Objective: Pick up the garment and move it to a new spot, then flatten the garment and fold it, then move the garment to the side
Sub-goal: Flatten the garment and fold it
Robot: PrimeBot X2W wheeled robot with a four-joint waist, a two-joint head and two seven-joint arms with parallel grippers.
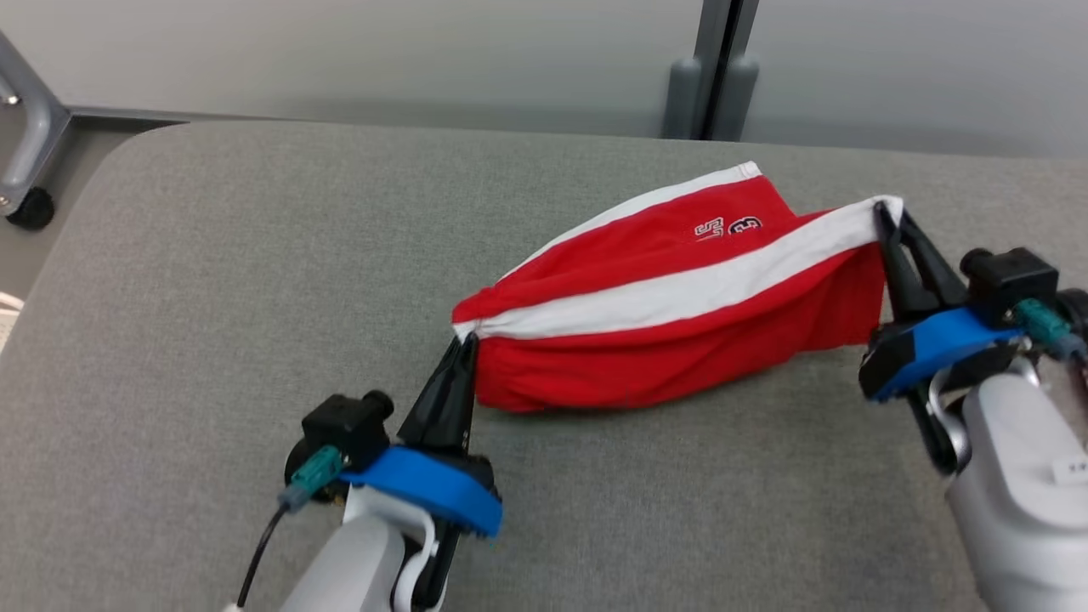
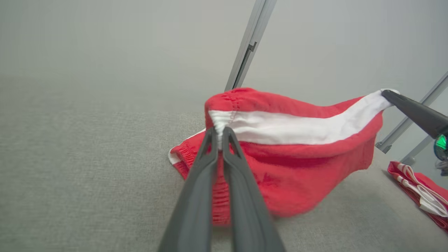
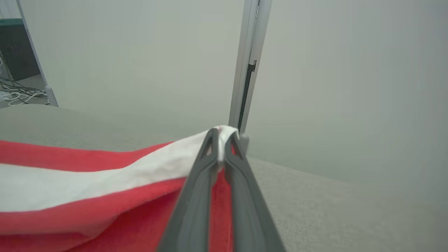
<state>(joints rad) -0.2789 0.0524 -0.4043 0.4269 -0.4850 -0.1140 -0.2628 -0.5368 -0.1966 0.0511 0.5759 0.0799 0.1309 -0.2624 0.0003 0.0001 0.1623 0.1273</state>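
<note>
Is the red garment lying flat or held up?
Held up: the left claw and right claw pinch the garment by its white-striped ends; its bottom sags onto the table.

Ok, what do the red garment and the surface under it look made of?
Red garment: soft matte knit, probably cotton; it drapes, wrinkles, and shows a gathered stitched edge.
Grey surface: matte woven cloth; fine flecked weave shows.

garment (image 1: 680, 340) | red, white stripe | lifted at both ends, sagging onto grey surface
</note>
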